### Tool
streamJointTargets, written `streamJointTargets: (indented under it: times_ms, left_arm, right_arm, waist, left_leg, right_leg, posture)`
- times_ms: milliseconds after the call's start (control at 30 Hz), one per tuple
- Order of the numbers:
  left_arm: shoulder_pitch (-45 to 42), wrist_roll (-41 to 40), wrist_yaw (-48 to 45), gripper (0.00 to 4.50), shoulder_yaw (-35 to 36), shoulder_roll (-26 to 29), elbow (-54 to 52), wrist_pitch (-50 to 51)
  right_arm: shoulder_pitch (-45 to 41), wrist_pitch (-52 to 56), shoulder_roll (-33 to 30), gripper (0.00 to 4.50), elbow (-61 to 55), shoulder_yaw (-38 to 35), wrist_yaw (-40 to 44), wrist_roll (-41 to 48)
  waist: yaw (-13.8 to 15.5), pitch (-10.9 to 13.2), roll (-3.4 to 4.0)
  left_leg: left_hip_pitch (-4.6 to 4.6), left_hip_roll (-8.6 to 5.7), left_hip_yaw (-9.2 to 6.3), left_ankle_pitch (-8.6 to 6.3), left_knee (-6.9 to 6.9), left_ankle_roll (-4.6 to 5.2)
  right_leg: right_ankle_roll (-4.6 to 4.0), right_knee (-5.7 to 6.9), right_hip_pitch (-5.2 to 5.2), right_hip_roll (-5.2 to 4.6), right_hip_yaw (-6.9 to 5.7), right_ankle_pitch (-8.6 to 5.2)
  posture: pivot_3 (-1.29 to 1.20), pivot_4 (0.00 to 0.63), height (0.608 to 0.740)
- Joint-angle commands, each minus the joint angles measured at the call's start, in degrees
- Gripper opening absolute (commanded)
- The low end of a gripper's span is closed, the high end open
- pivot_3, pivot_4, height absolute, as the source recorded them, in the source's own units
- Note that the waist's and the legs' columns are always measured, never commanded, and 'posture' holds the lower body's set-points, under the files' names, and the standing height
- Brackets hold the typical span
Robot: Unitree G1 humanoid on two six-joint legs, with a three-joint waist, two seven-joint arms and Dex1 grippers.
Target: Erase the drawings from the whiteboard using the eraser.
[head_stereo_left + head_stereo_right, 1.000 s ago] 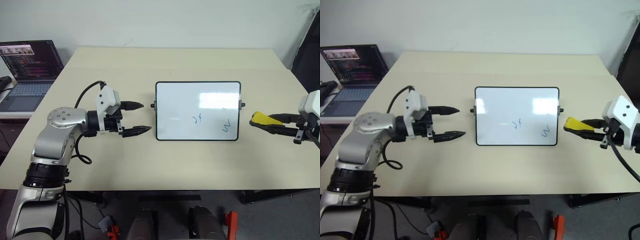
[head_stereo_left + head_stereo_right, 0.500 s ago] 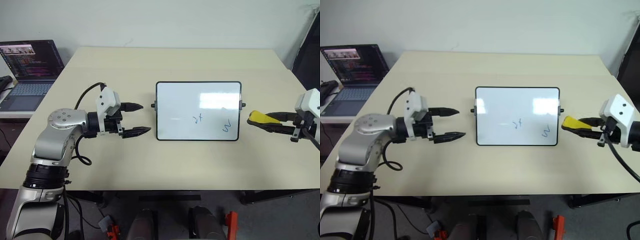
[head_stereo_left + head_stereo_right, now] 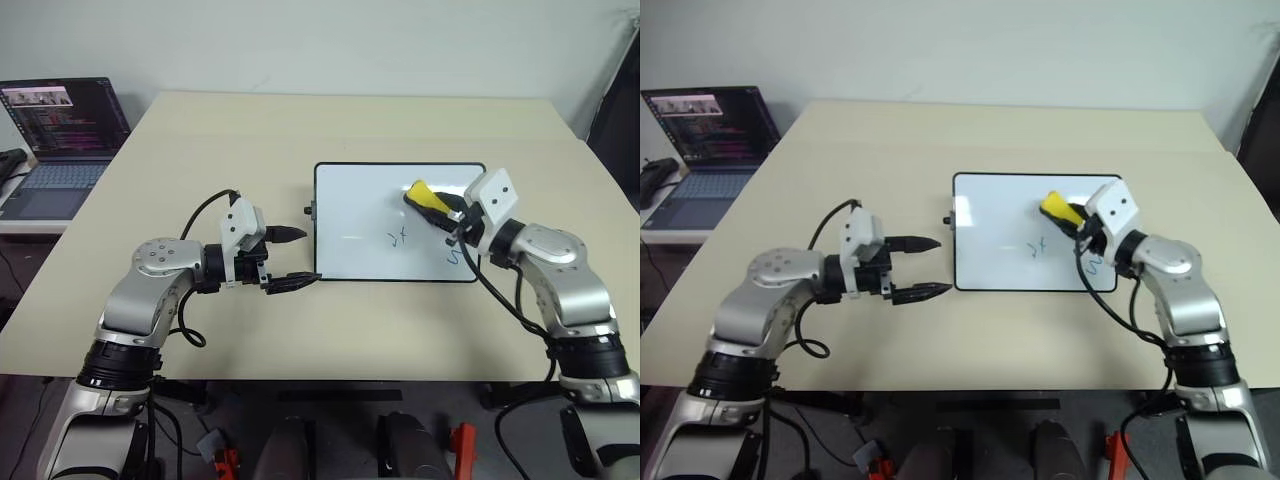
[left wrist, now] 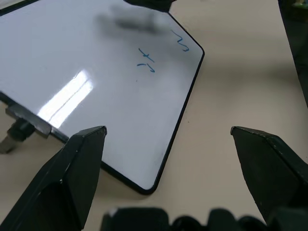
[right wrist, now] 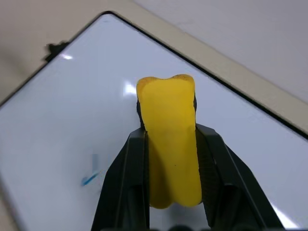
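While blue writing shows, right pincer (image 3: 441, 210) clamps the eraser (image 3: 423, 193) over the whiteboard (image 3: 350, 215); left pincer (image 3: 296, 258) gapes.

Whiteboard (image 3: 370, 215) lies mid-table (image 3: 300, 130), laptop (image 3: 60, 130) far left

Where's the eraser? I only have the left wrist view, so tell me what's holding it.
Observer: The right hand is shut on the yellow eraser, over the whiteboard.
Operator: Place it against the scribbles.
Observer: It sits on the far side of the middle scribble; I cannot tell if it touches the board.
Operator: Report anything else nearby.
Observer: An open laptop stands beside the table's far-left corner.
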Motion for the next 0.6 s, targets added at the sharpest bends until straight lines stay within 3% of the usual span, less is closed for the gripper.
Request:
streamJointTargets:
  times_ms: [33,300,600]
  left_arm:
    - [-0.27,-1.03,0.39,4.50,1.46,0.27,-3.20,-0.04]
    - [0.97,-1.65,1.13,4.50,2.26,1.04,-4.71,0.78]
    - [1.70,-1.84,1.20,4.50,2.84,1.67,-5.63,1.21]
  right_arm:
    - [-2.52,-5.99,1.72,0.96,4.63,0.97,-2.35,-2.79]
    - [-0.54,-14.81,2.56,0.96,15.41,7.70,0.63,-8.99]
    - [6.62,-12.17,3.17,0.96,10.81,13.60,8.19,-9.00]
  waist:
    - [-0.02,0.00,0.00]
    - [-0.40,-0.03,-0.03]
    - [-1.10,-0.09,-0.08]
  left_leg:
    - [0.00,0.00,-0.01,0.00,0.00,0.00]
    - [0.16,0.03,0.01,0.00,-0.01,0.01]
    - [0.48,0.10,-0.05,0.01,0.43,0.02]
  right_leg:
    - [0.00,-0.02,0.02,0.00,-0.02,0.00]
    - [-0.01,0.08,0.12,0.03,0.01,0.00]
    - [-0.14,0.67,0.35,0.14,0.03,-0.09]
  posture:
    - [0.00,0.150,0.740]
    - [0.00,0.150,0.740]
    - [0.00,0.150,0.740]
